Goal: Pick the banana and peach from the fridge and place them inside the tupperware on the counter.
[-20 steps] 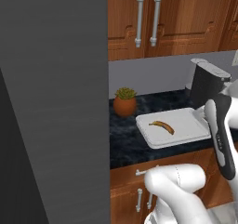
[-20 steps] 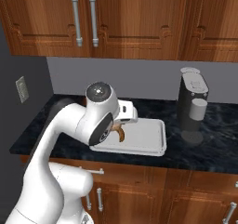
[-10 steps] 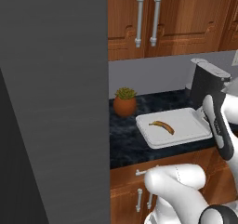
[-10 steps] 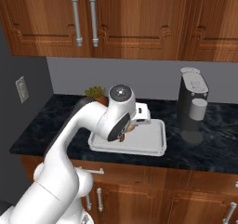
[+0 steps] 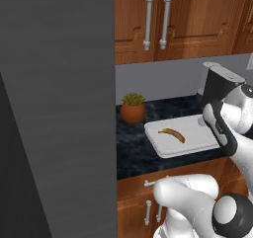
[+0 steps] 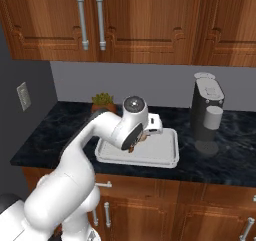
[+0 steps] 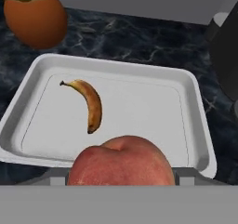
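Peach (image 7: 122, 161) sits clamped in the end effector (image 7: 122, 174), filling the bottom middle of the hand view, pinkish-red with an orange blush, hanging above the near rim of the tupperware (image 7: 195, 121). Fingertips are mostly hidden behind the fruit, but it is plainly gripped between them. Banana (image 7: 90, 105) lies flat on the tupperware floor, left of centre in the hand view, dark stem end pointing away from the fruit; well apart from the peach. Left base view shows the banana (image 5: 173, 134) alone in the white tray (image 5: 163, 149), with the arm's wrist just beside the tray's right end. Right base view: end effector (image 6: 136, 143) hangs over the middle of the tupperware (image 6: 170, 157), a bit of reddish fruit (image 6: 138, 141) showing under the wrist. Tupperware rests on the dark marbled tabletop (image 6: 60, 130). Terracotta plant pot (image 7: 35, 18) stands just beyond the tray's far left corner. Dark coffee machine (image 6: 207, 112) stands right of the tray. Grey fridge (image 5: 57, 108) wall fills the left of the left base view. Wooden cabinets (image 6: 140, 25) above.
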